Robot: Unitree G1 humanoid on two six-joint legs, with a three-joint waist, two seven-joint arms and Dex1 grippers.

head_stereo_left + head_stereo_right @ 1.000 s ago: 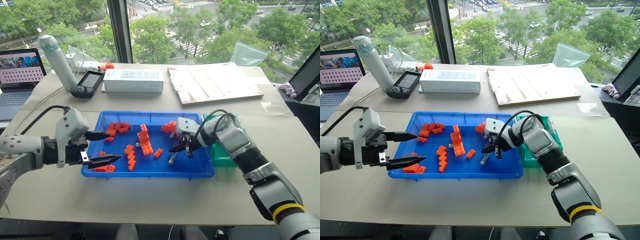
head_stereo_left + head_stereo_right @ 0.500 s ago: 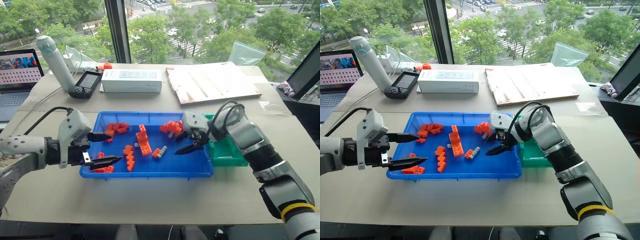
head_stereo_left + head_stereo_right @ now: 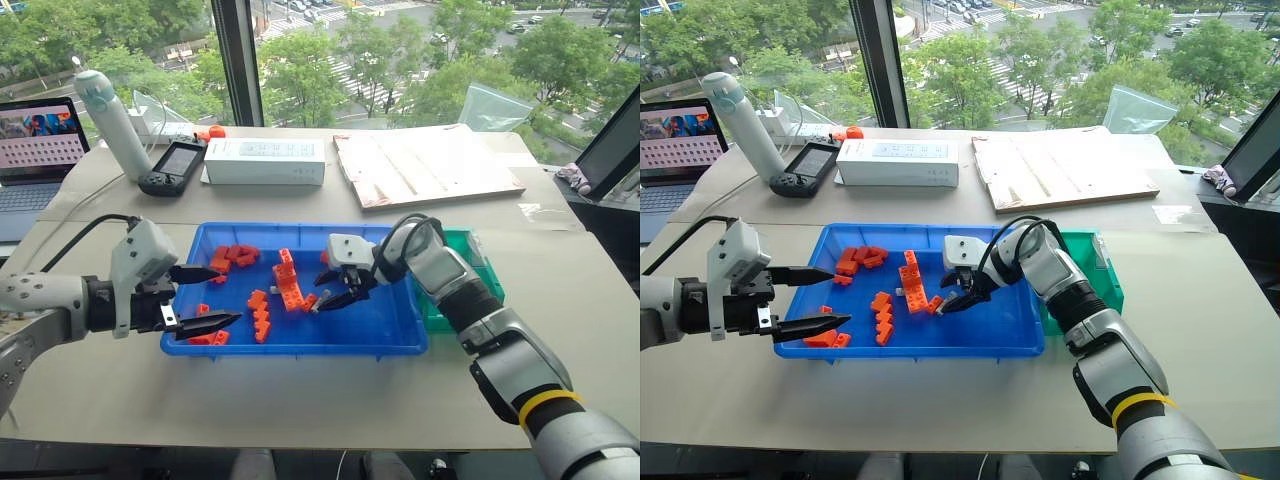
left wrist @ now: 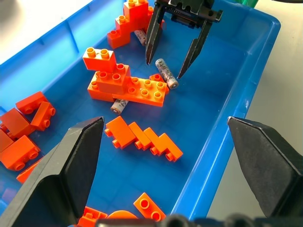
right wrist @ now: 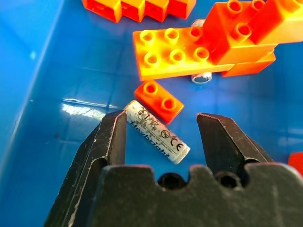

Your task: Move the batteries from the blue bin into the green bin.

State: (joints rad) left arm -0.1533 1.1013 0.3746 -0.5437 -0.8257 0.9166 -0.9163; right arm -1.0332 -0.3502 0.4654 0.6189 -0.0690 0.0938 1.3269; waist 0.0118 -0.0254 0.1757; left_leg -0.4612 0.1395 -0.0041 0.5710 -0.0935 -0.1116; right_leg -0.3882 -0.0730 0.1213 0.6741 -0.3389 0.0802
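Inside blue bin [image 3: 400, 330], three batteries [image 4: 166, 74]

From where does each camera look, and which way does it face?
Eye views: on the head, looking forward and down at the blue bin; both arms show.
Left wrist view: along the open left hand at the orange bricks.
Right wrist view: along the open right hand, close above a battery.
Shared: that battery, between the right hand's fingers.

Upper-floor office, laptop [image 3: 38, 150] on desk [image 3: 300, 390], window [image 3: 330, 60] overlooking treetops, street
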